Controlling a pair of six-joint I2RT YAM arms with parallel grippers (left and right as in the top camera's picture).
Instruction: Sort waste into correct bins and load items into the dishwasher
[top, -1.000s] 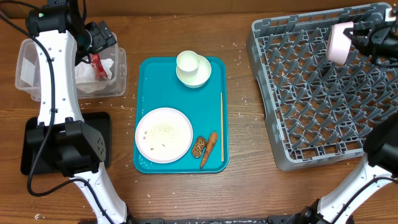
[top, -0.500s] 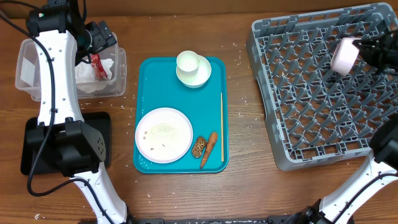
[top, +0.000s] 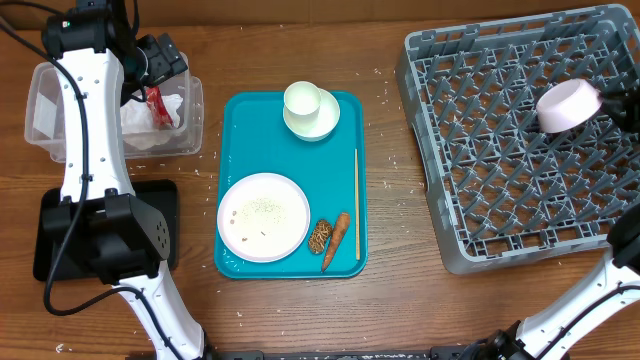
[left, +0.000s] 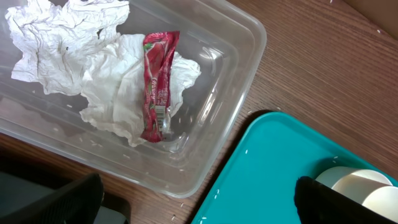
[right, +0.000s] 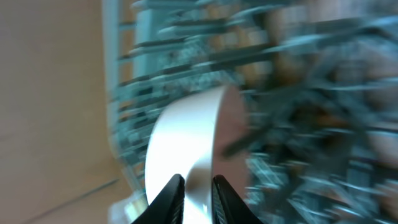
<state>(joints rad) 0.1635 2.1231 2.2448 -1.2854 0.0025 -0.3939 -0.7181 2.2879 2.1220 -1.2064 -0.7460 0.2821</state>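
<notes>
My right gripper (right: 198, 186) is shut on the rim of a small light pink bowl (top: 568, 105), holding it tilted above the right side of the grey dish rack (top: 500, 150); the right wrist view is blurred. My left gripper (left: 199, 205) is open and empty, over the near edge of the clear tub (top: 45, 120). The tub holds crumpled white paper (left: 62, 56) and a red wrapper (left: 158, 81). On the teal tray (top: 250, 130) are a white plate (top: 265, 217) with rice grains, a cup (top: 303, 100) in a bowl (top: 322, 123), a chopstick (top: 357, 200), a carrot stick (top: 337, 240) and a brown lump (top: 321, 236).
A black tray (top: 45, 250) lies at the left front, partly under the left arm. Loose rice grains are scattered on the wooden table around the teal tray. The rack's upright pegs fill the right side.
My right gripper has carried the bowl to the right and toward the front over the rack, and the bowl has tilted. The left arm has not moved.
</notes>
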